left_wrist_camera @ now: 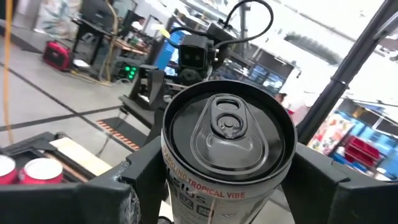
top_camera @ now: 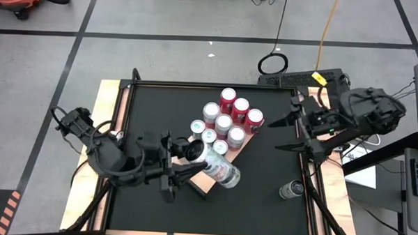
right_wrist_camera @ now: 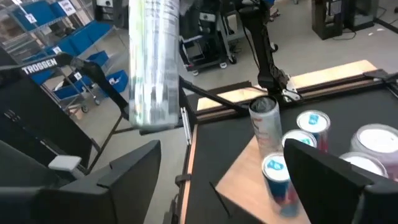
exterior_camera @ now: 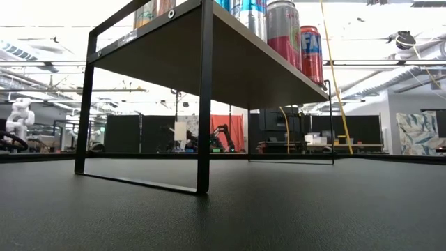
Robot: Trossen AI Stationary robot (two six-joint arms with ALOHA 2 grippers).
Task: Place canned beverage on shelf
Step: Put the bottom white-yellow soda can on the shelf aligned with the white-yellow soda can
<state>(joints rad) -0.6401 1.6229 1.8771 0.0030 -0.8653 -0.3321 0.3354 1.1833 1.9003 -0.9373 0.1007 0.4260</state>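
The shelf is a tan board [top_camera: 244, 148] on a black metal frame, seen from below in the low view [exterior_camera: 230, 63]. Several cans [top_camera: 226, 118] stand on it. My left gripper [top_camera: 197, 160] is shut on a white canned beverage [top_camera: 221, 170] above the shelf's near left corner. The can's top faces the left wrist camera [left_wrist_camera: 227, 124]. My right gripper [top_camera: 292, 126] is open and empty at the table's right side, facing the shelf [right_wrist_camera: 249, 180]. My left gripper pinches the can between its two fingers [left_wrist_camera: 124, 180], on opposite sides of the wall just below the top rim [left_wrist_camera: 180, 180]. The fingers come from the table's left. The can is tilted, its top toward the arm and its bottom [top_camera: 233, 178] toward the right; whether the bottom touches the board, I cannot tell.
Another can [top_camera: 290, 190] stands on the black tabletop at the near right. The cans on the shelf fill its far part [right_wrist_camera: 311, 124]. The shelf's black frame legs [exterior_camera: 204, 104] stand on the tabletop.
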